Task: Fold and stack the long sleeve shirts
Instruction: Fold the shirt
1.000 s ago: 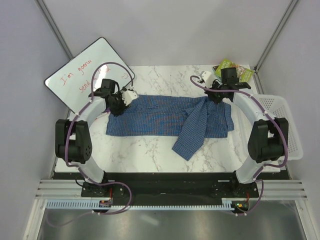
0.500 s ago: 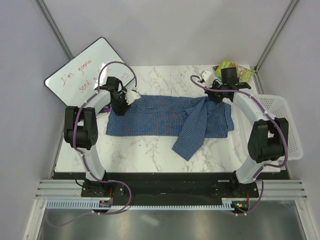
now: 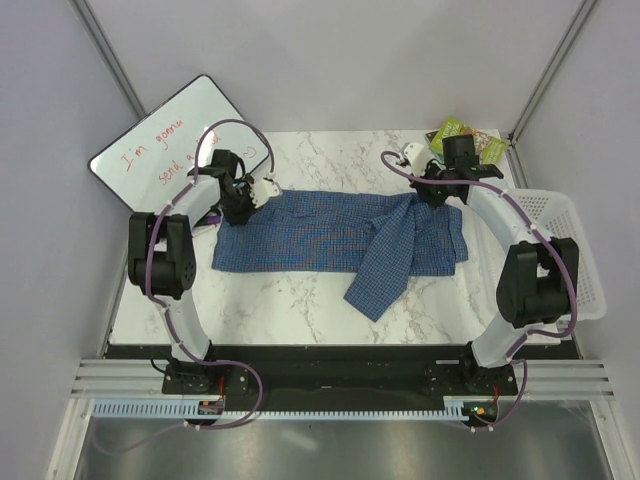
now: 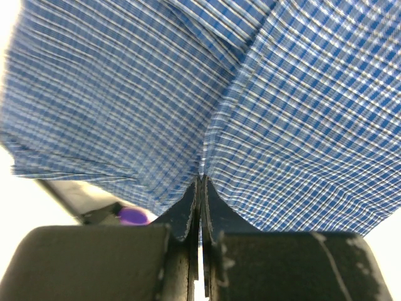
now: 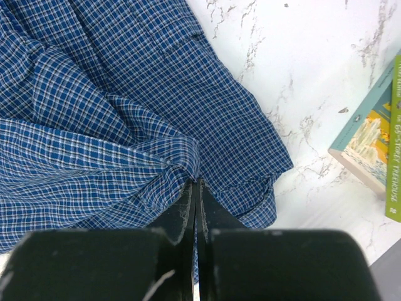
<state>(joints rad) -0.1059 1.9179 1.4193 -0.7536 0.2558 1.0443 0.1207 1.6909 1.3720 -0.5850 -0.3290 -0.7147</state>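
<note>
The left fingers (image 4: 198,191) have just snapped shut, pinching the shirt (image 3: 330,235) near its far-left corner; the right fingers (image 5: 188,195) stay clamped on its far-right edge; a fold toward the near edge looks ready to begin.

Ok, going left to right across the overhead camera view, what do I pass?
whiteboard → left gripper, shut on the shirt's left end → shirt → right gripper, shut on the shirt's right end → white basket
</note>
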